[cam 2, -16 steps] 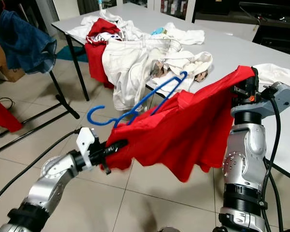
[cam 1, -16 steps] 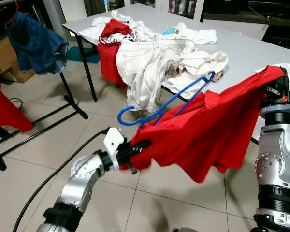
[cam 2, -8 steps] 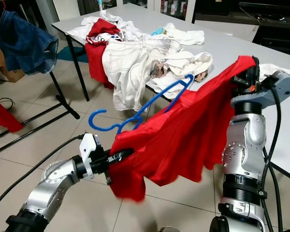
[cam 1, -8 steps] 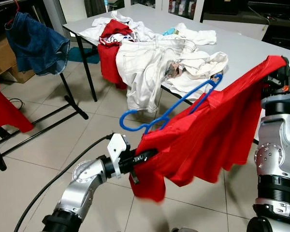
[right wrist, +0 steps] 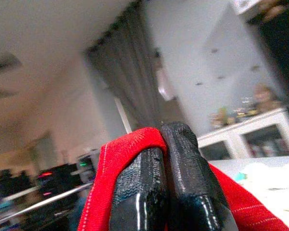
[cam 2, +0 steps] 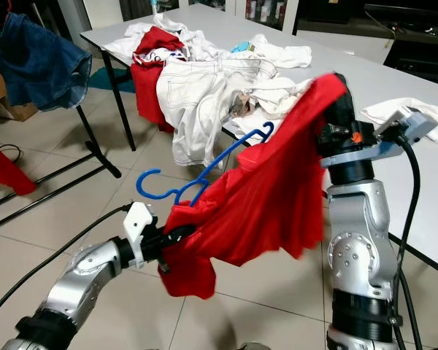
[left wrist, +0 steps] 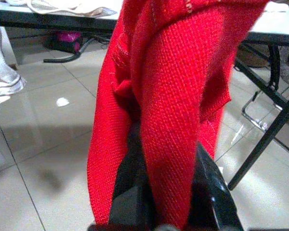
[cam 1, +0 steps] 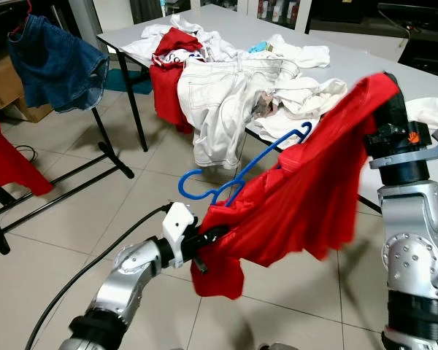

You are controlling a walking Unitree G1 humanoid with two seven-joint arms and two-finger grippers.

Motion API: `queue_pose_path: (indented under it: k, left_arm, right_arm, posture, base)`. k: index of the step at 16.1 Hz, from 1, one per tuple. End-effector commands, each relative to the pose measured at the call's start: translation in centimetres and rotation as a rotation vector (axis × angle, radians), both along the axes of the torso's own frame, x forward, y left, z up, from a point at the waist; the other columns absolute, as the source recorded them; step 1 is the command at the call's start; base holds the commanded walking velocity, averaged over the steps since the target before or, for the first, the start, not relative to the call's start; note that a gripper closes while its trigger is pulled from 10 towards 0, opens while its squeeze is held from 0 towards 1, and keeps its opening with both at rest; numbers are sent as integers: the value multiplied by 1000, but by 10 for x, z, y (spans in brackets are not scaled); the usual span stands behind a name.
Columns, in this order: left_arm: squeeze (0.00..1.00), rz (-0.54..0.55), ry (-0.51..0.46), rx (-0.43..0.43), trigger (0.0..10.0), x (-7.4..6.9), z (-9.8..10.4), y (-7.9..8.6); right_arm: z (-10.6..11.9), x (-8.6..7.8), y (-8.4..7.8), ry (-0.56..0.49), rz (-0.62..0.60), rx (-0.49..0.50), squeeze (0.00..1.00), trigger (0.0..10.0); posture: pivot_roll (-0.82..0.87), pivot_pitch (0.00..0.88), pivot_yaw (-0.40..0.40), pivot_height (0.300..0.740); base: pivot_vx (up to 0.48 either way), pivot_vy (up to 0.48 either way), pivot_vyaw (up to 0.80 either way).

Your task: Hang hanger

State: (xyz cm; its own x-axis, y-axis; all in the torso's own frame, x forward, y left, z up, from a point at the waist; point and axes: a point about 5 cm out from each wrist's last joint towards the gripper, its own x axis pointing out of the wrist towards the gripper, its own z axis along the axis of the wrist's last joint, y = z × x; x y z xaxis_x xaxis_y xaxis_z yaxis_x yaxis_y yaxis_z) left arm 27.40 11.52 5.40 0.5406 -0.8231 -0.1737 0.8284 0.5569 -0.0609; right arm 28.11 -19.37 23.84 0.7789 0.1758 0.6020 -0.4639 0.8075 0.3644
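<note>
We see a bright red knitted garment [cam 1: 306,197] stretched in the air between our two arms, with a blue plastic hanger [cam 1: 241,168] threaded into its upper edge, its hook curling free toward our left. Our left tool [cam 1: 208,237] is clamped on the garment's lower corner, low over the pale tiled floor [cam 1: 73,211]; in the left wrist view the cloth runs between the black fingers [left wrist: 130,187]. Our right tool [right wrist: 166,144] is raised high and pinched together on the opposite edge of the red cloth. Behind stands a white table [cam 1: 365,69] heaped with white and red clothes [cam 1: 226,80]. At far left, a blue denim piece [cam 1: 55,65] hangs from a black rack [cam 1: 102,142].
</note>
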Motion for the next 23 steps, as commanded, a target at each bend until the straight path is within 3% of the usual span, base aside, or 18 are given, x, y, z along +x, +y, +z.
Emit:
queue_pose_path:
  k: [1, 3, 5, 8, 12, 17, 20, 22, 23]
  left_arm:
    - [0, 14, 61, 73, 10000, -4, -15, 8]
    - [0, -5, 67, 69, 10000, -4, -15, 6]
    - [0, -81, 92, 72, 10000, -12, -18, 1]
    - [0, -107, 83, 96, 10000, -17, -24, 1]
    - [0, -104, 77, 95, 10000, -21, -24, 3]
    - [0, -78, 71, 109, 10000, -30, -24, 24]
    - [0, -84, 70, 117, 10000, -33, -21, 34]
    - [0, -112, 70, 114, 10000, -34, -19, 33]
    - [0, -119, 69, 114, 10000, -34, -18, 32]
  right_arm:
    - [22, -13, 4, -112, 58, -8, 0, 0]
    - [21, -16, 10, -114, 98, -47, 0, 0]
    - [27, -6, -20, -113, -128, -35, 0, 0]
    - [30, 9, -46, -55, -369, -11, 0, 0]
    - [10, 22, -64, 85, -537, -37, 0, 0]
    - [-30, -13, -53, 155, -422, -43, 0, 0]
    - [-36, -41, -28, 141, -282, -41, 0, 0]
    - [-39, -49, -18, 143, -191, -81, 0, 0]
    - [-54, -58, -11, 189, -104, -159, 0, 0]
  posture:
    - [-132, 0, 39, 740]
    - [-134, 0, 40, 740]
    - [-140, 0, 43, 740]
    - [-137, 0, 41, 740]
    - [-111, 0, 32, 740]
    - [-94, 0, 34, 740]
    - [-128, 0, 59, 740]
    - [-140, 0, 66, 740]
    - [-144, 0, 65, 740]
  base:
    - [0, 0, 0]
    - [0, 0, 0]
    - [0, 0, 0]
    - [0, 0, 0]
    - [0, 0, 0]
    - [0, 0, 0]
    - [0, 0, 0]
    - [0, 0, 0]
    - [0, 0, 0]
